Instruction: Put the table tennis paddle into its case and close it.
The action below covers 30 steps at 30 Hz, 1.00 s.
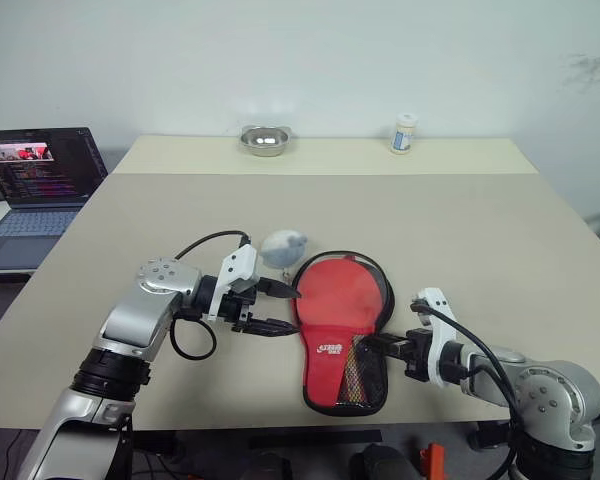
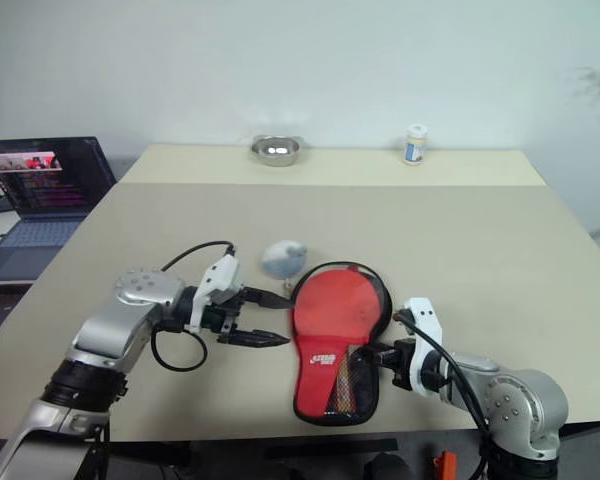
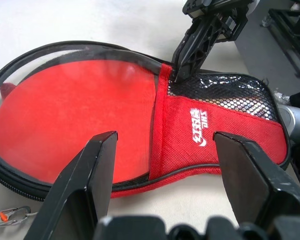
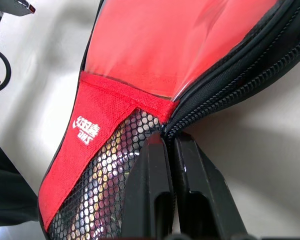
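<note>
The case (image 1: 340,335) lies flat near the table's front edge, red logo side (image 3: 200,127) and black mesh pocket (image 4: 107,185) facing up. The table tennis paddle sits inside it. Its plain red face (image 3: 75,115) shows through a clear window, and the handle is hidden under the mesh. Around the round end the zip (image 3: 65,50) gapes open. My right gripper (image 1: 368,343) is shut, its tips pinching the zip line (image 4: 200,105) at the case's right edge beside the mesh. My left gripper (image 1: 292,311) stands open just off the case's left edge, touching nothing.
A fluffy grey-white ball keychain lies just behind the case's round end. A metal bowl (image 1: 265,140) and a small bottle (image 1: 405,133) stand at the far edge. An open laptop (image 1: 35,180) sits on a side table to the left.
</note>
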{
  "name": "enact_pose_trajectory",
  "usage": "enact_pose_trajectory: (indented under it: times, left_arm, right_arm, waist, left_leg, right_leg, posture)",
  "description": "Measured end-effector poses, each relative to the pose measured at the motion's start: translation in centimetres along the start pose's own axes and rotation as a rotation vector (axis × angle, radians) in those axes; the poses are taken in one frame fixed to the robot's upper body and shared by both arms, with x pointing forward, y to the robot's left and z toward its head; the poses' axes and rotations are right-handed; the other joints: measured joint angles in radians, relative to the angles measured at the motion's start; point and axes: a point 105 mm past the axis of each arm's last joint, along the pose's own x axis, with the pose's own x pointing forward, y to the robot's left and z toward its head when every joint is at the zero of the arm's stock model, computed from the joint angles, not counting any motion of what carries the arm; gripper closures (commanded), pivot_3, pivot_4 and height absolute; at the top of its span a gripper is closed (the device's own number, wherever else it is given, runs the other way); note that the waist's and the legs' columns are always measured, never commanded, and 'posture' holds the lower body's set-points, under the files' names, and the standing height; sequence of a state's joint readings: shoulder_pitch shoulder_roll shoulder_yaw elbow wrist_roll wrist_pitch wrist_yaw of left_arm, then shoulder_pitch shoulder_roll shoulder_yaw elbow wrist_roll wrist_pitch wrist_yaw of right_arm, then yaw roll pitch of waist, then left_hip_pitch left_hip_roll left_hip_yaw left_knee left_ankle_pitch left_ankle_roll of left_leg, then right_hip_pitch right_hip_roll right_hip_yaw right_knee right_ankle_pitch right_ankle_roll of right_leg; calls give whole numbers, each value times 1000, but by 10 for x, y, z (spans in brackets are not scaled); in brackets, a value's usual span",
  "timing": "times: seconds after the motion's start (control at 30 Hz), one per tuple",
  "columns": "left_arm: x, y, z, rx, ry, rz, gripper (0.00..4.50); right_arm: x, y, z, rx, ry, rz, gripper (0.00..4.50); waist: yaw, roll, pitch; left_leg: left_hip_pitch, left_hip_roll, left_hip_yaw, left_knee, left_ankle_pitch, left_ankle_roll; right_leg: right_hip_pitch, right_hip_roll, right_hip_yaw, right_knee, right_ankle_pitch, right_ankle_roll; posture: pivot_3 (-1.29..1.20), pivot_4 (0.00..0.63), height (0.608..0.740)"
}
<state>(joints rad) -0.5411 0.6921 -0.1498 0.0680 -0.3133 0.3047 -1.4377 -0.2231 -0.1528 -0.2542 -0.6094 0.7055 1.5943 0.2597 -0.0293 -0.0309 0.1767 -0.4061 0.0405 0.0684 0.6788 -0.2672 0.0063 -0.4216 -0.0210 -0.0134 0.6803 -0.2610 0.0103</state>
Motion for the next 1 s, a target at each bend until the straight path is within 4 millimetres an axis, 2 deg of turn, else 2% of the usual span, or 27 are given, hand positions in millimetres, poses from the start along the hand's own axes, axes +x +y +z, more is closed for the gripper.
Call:
enact_pose_trajectory:
  times: [0.53, 0.63, 0.7, 0.83, 1.0]
  left_arm:
    - [0, -1, 0, 10, -1, -4, 1164]
    - [1, 0, 0, 10, -4, 1, 1164]
    - [2, 0, 1, 9, -6, 2, 1164]
    - [3, 1, 0, 4, -10, 11, 1164]
    - [3, 1, -3, -20, -10, 26, 1164]
  right_arm:
    - [-5, -5, -11, 18, 7, -41, 4481]
    - [-6, -6, -12, 15, 3, -47, 3807]
    - [-9, -8, -13, 0, 10, -61, 3175]
    - [-20, -16, -11, -79, 23, -110, 1755]
    - [-43, -21, -9, -224, 71, -125, 37]
  waist:
    - [0, 0, 0]
    - [0, 0, 0]
    - [0, 0, 0]
    - [0, 0, 0]
    - [0, 0, 0]
  left_leg:
    - [0, 0, 0, 0, 0, 0]
    - [0, -1, 0, 0, 0, 0]
    - [0, -1, 0, 0, 0, 0]
    - [0, -1, 0, 0, 0, 0]
    - [0, -1, 0, -1, 0, 0]
  right_leg:
    - [0, 0, 0, 0, -2, 4]
    - [0, 0, 0, 0, -2, 4]
    - [0, 0, 0, 0, -2, 4]
    - [0, 0, 0, 0, -2, 4]
    - [0, 0, 0, -1, -2, 4]
  posture:
    - [0, 150, 740]
    - [0, 150, 740]
    - [0, 150, 740]
    - [0, 150, 740]
    - [0, 150, 740]
